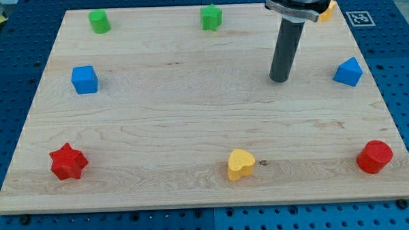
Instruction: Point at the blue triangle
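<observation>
1. My tip [281,79] — the lower end of a plain dark rod with nothing on it to open, close or hold — stands on bare wood in the right half of the board [191,129], below its top edge. It touches no block.

2. The blue triangle [348,72], the task's object, lies near the board's right edge, about level with my tip and a moderate gap to its right. Pointing looks only partly done: the tip is near the block but not yet beside it.

3. A yellow block [327,12], its shape hidden, sits at the top right corner, half covered by the arm's collar — the rod comes down in front of it.

4. Along the top edge stand a green star [211,18] at mid-edge and a green cylinder [99,21] towards the left corner; both are well away from the tip.

5. A blue cube [84,79] lies near the left edge — same colour, different shape, so not the target.

6. Along the bottom edge: a red star [68,162] at the left, a yellow heart [240,164] in the middle, a red cylinder [374,157] at the right corner.

7. The blocks ring the edges, probably so the open centre gives the rod free travel.
</observation>
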### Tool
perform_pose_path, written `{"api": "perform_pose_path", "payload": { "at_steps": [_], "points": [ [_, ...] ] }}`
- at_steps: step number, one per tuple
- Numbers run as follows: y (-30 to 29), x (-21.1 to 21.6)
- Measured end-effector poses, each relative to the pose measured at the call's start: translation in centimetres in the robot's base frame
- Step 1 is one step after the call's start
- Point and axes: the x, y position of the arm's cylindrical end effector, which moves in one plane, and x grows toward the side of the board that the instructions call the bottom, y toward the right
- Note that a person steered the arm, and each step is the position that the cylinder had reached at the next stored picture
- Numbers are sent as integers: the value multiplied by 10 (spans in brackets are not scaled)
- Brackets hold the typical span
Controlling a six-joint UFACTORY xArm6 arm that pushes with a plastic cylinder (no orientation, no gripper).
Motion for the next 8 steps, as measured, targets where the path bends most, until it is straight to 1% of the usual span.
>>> {"api": "perform_pose_path", "payload": {
  "at_steps": [3,4,5,6,7,8],
  "points": [
    [5,1],
    [17,35],
    [48,67],
    [90,85],
    [135,92],
    [148,98]
  ]
}}
